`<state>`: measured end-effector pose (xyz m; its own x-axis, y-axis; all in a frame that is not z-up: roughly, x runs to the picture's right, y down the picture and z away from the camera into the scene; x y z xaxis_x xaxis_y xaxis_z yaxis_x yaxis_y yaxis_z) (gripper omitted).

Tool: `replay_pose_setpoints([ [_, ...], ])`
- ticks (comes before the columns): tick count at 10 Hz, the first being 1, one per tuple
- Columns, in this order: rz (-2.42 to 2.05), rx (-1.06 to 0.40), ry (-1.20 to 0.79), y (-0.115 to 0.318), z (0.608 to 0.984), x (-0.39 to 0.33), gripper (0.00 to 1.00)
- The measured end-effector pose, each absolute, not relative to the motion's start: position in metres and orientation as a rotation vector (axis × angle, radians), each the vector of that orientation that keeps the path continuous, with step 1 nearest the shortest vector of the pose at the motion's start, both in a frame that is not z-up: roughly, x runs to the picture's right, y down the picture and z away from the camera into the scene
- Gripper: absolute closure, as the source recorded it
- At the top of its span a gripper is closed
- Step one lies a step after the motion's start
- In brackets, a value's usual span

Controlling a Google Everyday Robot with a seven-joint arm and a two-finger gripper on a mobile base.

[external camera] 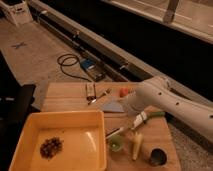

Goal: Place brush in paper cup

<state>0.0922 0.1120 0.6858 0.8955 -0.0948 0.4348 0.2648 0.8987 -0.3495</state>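
Observation:
My white arm [165, 100] reaches in from the right over the wooden table [65, 97]. My gripper [118, 106] is its grey end, over the table just right of the far right corner of the yellow tray [30, 135]. One of its slim fingers shows by the tray's right rim. Near the rim is a small green cup [116, 145]. A dark cup [159, 157] stands at the table's front right. I cannot tell which cup is the paper one.
The yellow tray holds a dark clump [50, 147]. A leek-like stalk [142, 119] and a pale stalk [136, 145] lie right of the green cup. A red object [124, 92], a utensil [98, 96] and a small box [90, 90] sit at the table's back. A cable [67, 62] lies on the floor.

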Motion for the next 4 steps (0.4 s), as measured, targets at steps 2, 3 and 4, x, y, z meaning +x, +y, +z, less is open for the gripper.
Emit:
replay_pose_setpoints([
  [2,-0.162,-0.365,-0.374,0.098,0.665,0.126,0.2],
  [3,-0.145,-0.35,-0.357,0.096,0.659,0.138,0.2],
  [4,-0.128,-0.34,-0.343,0.095,0.655,0.147,0.2],
])
